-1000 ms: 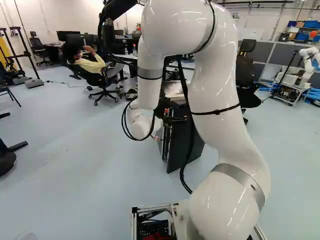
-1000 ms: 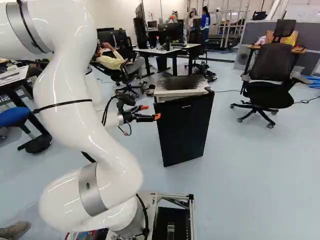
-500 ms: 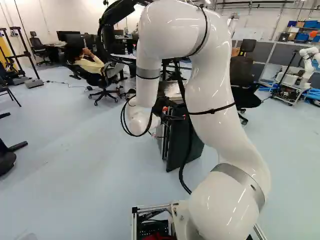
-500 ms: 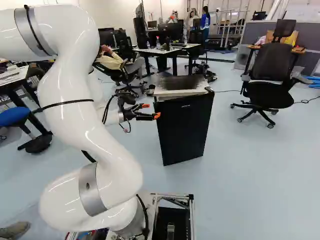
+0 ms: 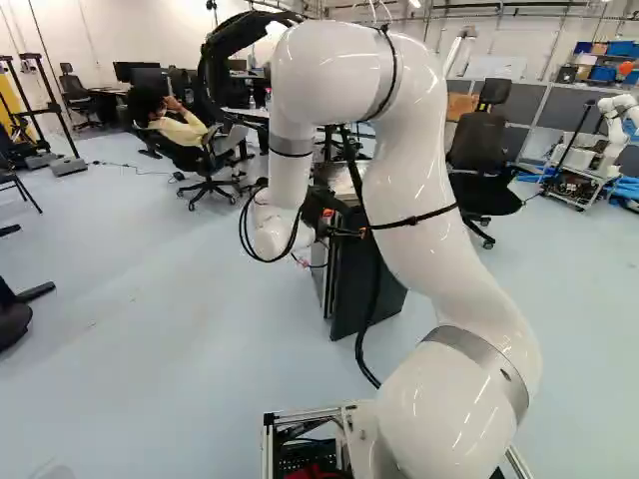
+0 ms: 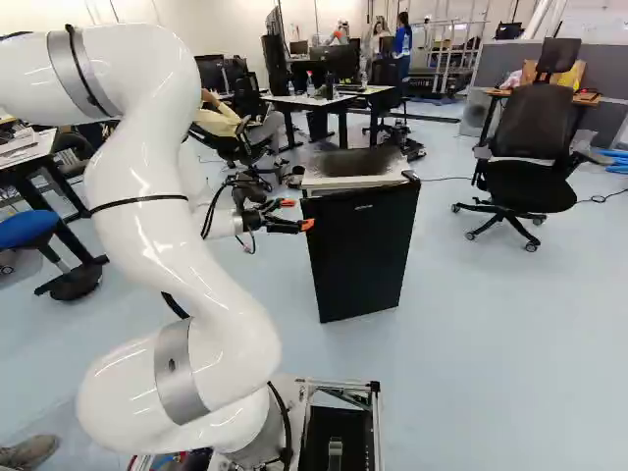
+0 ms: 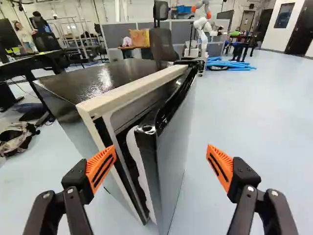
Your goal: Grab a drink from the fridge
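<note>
My gripper [image 6: 297, 214] is at the left side of the small black fridge [image 6: 361, 253] in the right base view. Seen from the wrist, the gripper [image 7: 162, 151] stands wide open, nothing held. The fridge door [image 7: 174, 142] is slightly ajar, a narrow gap separating it from the pale frame [image 7: 129, 90]. The door's free edge lies ahead, between the lines of the two fingers. One orange pad [image 7: 101, 168] is on the fridge body's side, the other [image 7: 220, 168] beyond the door's outer face. The fridge's inside is mostly hidden, and no drink shows.
An office chair [image 6: 530, 162] stands right of the fridge in the right base view. Desks [image 6: 339, 101] and a seated person are behind it. A blue stool [image 6: 27, 231] is at that view's left. Another robot [image 5: 611, 125] stands far off, near blue tubing [image 7: 230, 64].
The arm's upper joints have swung left and lower in the left base view, rightward and lower in the right base view. The gripper has shifted slightly. The base and fridge have stayed put.
</note>
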Available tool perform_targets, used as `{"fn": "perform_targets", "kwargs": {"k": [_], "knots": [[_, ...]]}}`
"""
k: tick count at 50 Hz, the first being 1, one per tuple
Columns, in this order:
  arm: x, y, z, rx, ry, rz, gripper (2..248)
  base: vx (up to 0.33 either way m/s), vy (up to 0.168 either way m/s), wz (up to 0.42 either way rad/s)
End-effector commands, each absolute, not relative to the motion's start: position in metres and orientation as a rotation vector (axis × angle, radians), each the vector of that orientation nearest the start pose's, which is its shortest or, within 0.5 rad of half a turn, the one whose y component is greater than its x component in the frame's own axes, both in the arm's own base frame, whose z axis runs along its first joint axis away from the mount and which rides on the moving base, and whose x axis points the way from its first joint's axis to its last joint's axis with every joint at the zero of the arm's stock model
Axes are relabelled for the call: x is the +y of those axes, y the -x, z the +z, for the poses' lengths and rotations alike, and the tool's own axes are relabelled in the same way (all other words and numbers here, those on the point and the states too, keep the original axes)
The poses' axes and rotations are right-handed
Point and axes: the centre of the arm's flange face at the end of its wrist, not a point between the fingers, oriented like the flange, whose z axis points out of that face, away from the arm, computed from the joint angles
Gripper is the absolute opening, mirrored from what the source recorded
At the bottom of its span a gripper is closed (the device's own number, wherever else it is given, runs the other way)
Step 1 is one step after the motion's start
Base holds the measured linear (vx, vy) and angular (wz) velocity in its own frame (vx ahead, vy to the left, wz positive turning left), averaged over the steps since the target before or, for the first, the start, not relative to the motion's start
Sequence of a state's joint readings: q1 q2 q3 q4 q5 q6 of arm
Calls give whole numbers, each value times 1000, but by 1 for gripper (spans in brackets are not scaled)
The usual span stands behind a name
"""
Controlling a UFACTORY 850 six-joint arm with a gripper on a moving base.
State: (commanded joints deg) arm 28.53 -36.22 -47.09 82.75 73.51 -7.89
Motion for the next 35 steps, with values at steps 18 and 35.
{"fn": "perform_targets", "kwargs": {"k": [18,35], "knots": [[154,-463,265,-1013,-1908,1517,247,0,0,0],[154,-463,265,-1013,-1908,1517,247,0,0,0]]}}
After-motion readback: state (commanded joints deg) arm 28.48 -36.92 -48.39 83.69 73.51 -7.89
